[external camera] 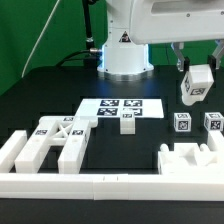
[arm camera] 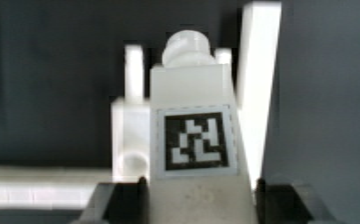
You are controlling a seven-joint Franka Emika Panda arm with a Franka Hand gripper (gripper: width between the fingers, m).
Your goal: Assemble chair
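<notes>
We find one chair part, a pegged block [external camera: 194, 90], clamped between the fingers [arm camera: 113, 203] of the gripper [external camera: 197, 72]. The jaws are narrowed onto its two sides. In the exterior view it hangs at two o'clock and appears lifted off the dark table [external camera: 40, 100]. The wrist view shows a rounded peg on the block's far end and a square black-and-white tag [arm camera: 195, 140] on the face towards the camera. The tag is a coded pattern; we can make out no letters or brand.

The remaining chair parts lie apart on the table:
- A tagged cube [external camera: 182, 123] and a second cube [external camera: 213, 122] sit at three o'clock, just below the held block.
- A small block [external camera: 127, 122] rests near the centre, touching the near edge of the marker board [external camera: 120, 107].
- A large barred piece [external camera: 45, 150] lies at eight o'clock.
- A notched piece [external camera: 190, 160] lies at four o'clock.

A border rail [external camera: 110, 185] runs along six o'clock. The robot base [external camera: 125, 55] stands at twelve.
</notes>
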